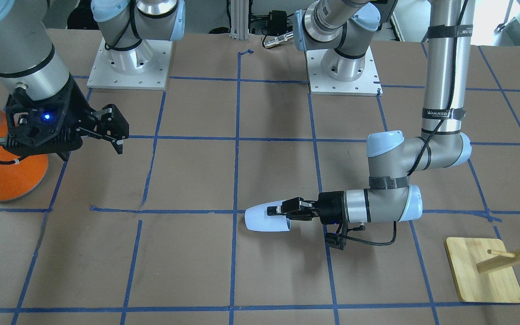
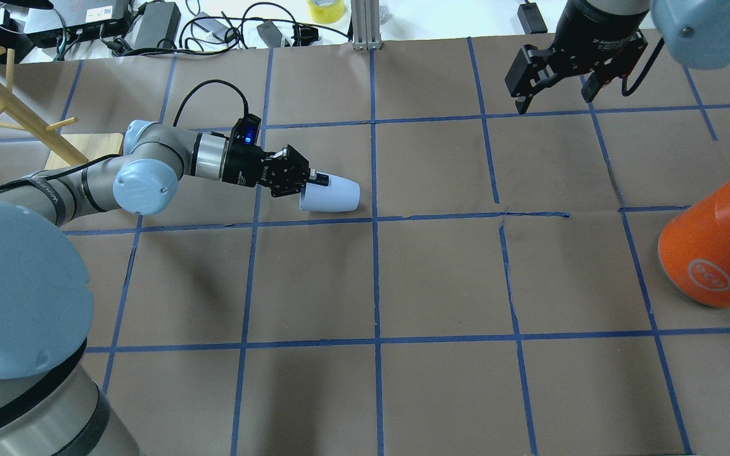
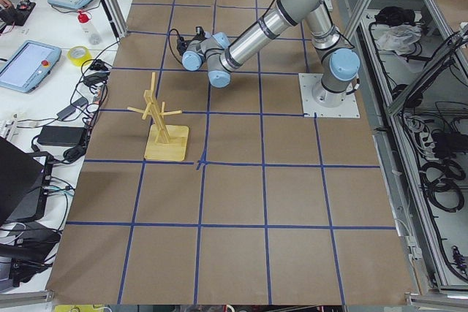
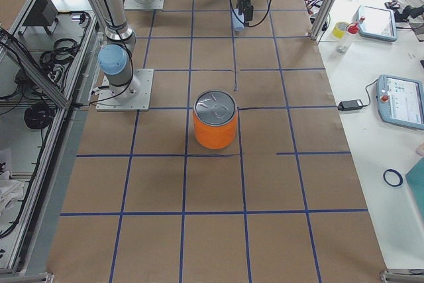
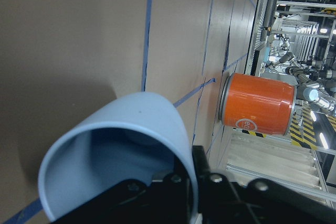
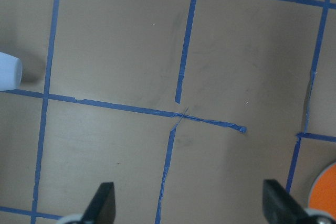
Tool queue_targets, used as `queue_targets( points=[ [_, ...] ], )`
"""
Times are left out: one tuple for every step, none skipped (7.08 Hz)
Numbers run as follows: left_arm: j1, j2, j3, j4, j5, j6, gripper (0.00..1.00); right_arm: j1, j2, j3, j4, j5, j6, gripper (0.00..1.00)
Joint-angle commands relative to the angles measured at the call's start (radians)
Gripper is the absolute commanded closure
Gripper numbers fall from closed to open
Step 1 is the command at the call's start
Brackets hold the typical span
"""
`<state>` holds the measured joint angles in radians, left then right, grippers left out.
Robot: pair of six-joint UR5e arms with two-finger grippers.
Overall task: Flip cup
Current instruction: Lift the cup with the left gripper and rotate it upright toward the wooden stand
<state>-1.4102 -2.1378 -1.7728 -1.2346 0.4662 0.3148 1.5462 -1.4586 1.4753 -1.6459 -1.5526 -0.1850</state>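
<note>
Overhead exterior view: the cup (image 2: 333,194), a small pale bluish-white tapered tumbler, lay on its side on the robot's left half of the table (image 2: 441,285). Its closed narrow end pointed toward the table's middle and its open mouth faced the left arm. It sat just beside a crossing of the blue tape lines (image 2: 374,285) that divided the brown surface into squares. Whether its wall touched the table or hung just above it could not be told.

The left gripper (image 2: 314,183) reached in low and level and was clamped on the cup's rim. The left wrist view showed the blue-grey inside of the mouth with one black finger inside it and the other against the outer wall. A blue light glowed on the wrist behind the gripper.

The wooden mug tree (image 2: 16,120) stood on its flat base behind the left arm's elbow, well apart from the cup.

The right gripper (image 2: 555,101) hung above the table on the far right side, pointing down, its jaws spread wide with nothing between them. Its wrist view showed taped paper below, with the cup's closed end at the left edge and part of the orange canister in the lower right corner.

The orange canister (image 2: 713,253) stood upright well in from the table's right edge, well apart from the cup, with its silver lid (image 4: 214,106) on.
</note>
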Motion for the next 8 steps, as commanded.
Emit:
queue_targets(
  points=[
    [-0.003, 0.051, 0.149, 0.098, 0.177, -0.298, 1.00, 0.000, -0.011, 0.013, 0.002, 0.000, -0.001, 0.00],
    [-0.010, 0.070, 0.238, 0.089, 0.366, -0.306, 1.00, 0.000, -0.011, 0.023, 0.002, 0.000, -0.001, 0.00],
    [-0.027, 0.073, 0.290, 0.095, 0.636, -0.286, 1.00, 0.000, -0.013, 0.032, 0.002, -0.001, 0.001, 0.00],
    [-0.045, 0.072, 0.334, 0.110, 0.857, -0.167, 1.00, 0.000, -0.019, 0.034, 0.002, -0.001, 0.001, 0.00],
    [-0.050, 0.052, 0.345, 0.109, 1.002, 0.071, 1.00, 0.000, -0.025, 0.036, 0.003, -0.003, 0.001, 0.00],
    [-0.050, 0.045, 0.342, 0.106, 1.076, 0.216, 1.00, 0.000, -0.025, 0.036, 0.003, -0.003, 0.001, 0.00],
    [-0.052, 0.041, 0.331, 0.107, 1.136, 0.248, 1.00, 0.000, -0.025, 0.037, 0.003, -0.003, 0.001, 0.00],
    [-0.052, 0.032, 0.302, 0.131, 1.134, 0.245, 1.00, 0.000, -0.025, 0.037, 0.005, -0.003, 0.001, 0.00]
  ],
)
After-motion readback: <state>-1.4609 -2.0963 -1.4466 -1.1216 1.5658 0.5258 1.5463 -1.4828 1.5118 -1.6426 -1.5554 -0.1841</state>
